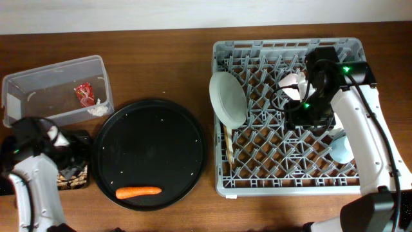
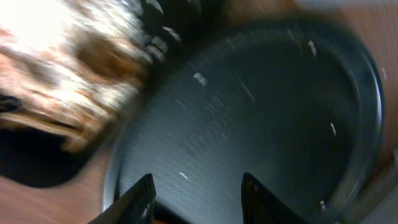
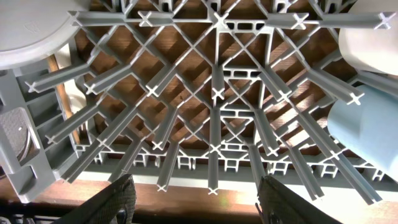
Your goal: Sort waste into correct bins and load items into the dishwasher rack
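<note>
One red wrapper (image 1: 84,94) bears unreadably small markings.

Dark brown wood-grain counter (image 1: 161,45) fills the frame, evenly lit — a pale strip (image 1: 129,9) runs along the top edge.

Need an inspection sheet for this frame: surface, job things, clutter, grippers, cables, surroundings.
Surface: wooden table.
Job's things: rack holds plate, white cup, blue cup and chopsticks. Tub holds red wrapper and white scrap. Food scraps lie in the flat tray, which is partly hidden. Carrot lies on the round tray.
Clutter: pale specks on the round tray.
Grippers: left gripper over the round tray, jaws open, empty. Right gripper over the rack floor, jaws open, empty.
Cables: black cable along the right arm.
Surroundings: pale strip beyond the table's far edge.
</note>
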Robot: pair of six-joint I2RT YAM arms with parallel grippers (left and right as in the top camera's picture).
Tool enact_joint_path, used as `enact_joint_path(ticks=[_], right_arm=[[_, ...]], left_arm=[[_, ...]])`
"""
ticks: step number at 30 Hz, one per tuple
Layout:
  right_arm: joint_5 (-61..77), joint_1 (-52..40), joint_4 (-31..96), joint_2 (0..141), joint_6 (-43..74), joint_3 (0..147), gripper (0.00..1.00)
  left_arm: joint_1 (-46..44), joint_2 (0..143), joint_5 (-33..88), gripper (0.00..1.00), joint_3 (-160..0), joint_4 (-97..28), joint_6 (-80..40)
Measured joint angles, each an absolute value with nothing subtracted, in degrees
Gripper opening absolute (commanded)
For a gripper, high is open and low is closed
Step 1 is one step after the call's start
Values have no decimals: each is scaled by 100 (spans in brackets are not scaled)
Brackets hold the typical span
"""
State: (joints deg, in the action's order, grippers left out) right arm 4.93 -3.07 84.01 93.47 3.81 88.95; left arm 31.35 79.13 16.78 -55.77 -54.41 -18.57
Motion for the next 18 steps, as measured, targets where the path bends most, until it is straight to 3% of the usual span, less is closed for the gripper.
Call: enact_joint_path(ticks=[4, 9, 18], right_arm=[[491, -307, 8401, 9347, 384, 8895, 66], [486, -307, 8425, 9347, 386, 8895, 66], [473, -307, 8425, 9347, 381, 8895, 66]], left_arm=[[1959, 7924, 1900, 47, -5581, -6473, -1796], [956, 7924, 2010, 47, -5201, -6676, -2069], [523, 7931, 1916, 46, -3848, -5638, -3216]])
